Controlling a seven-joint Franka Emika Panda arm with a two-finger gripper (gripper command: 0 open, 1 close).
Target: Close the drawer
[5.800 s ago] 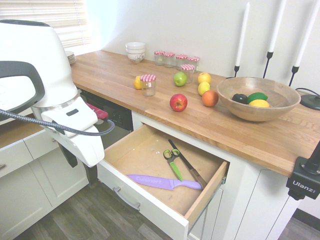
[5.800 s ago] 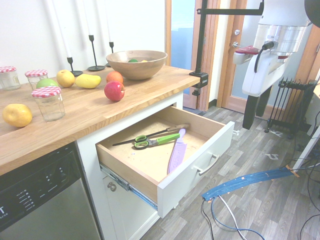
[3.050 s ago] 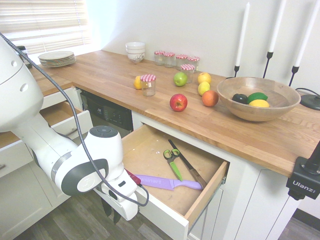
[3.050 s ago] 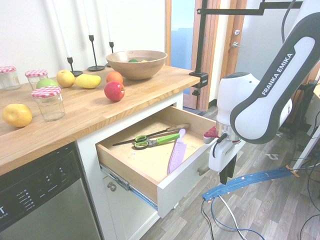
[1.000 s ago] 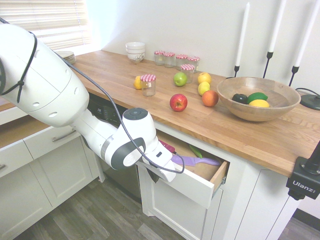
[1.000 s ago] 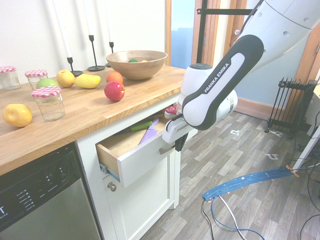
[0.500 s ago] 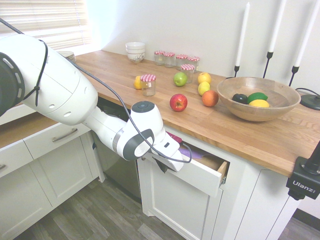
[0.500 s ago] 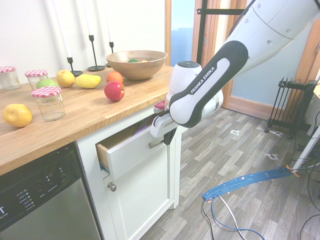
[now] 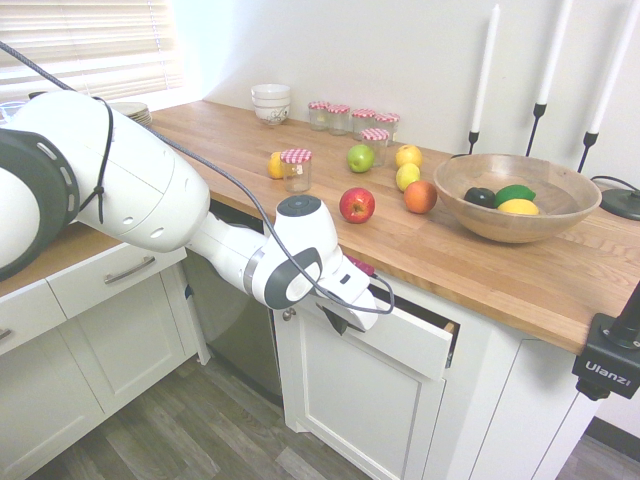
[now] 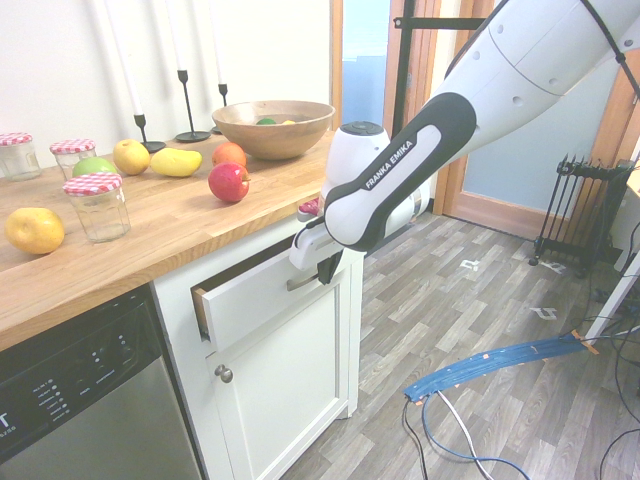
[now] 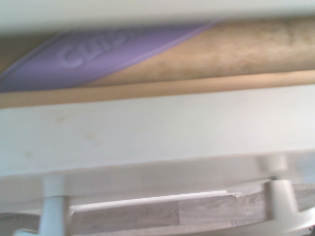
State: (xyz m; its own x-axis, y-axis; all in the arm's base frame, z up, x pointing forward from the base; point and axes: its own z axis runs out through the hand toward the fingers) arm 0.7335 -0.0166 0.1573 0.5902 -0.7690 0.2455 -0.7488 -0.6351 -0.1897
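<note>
The drawer has a white front and stands out only a short way from under the wooden counter. In the second exterior view the drawer shows a narrow dark gap at its top, and its silver handle lies beside the gripper. My gripper is shut, its dark fingers pressed against the drawer front by the handle. From the other side the gripper sits at the left part of the front. The wrist view shows the front's white top edge and a purple knife inside.
Apples, lemons and an orange, red-lidded jars, a wooden bowl and candlesticks stand on the counter. A white cabinet door is below the drawer, a dishwasher beside it. A blue strip lies on the floor.
The drawer has slid further in, from partly open to nearly flush. My gripper has moved toward the cabinet with it, and has shut against the front.
</note>
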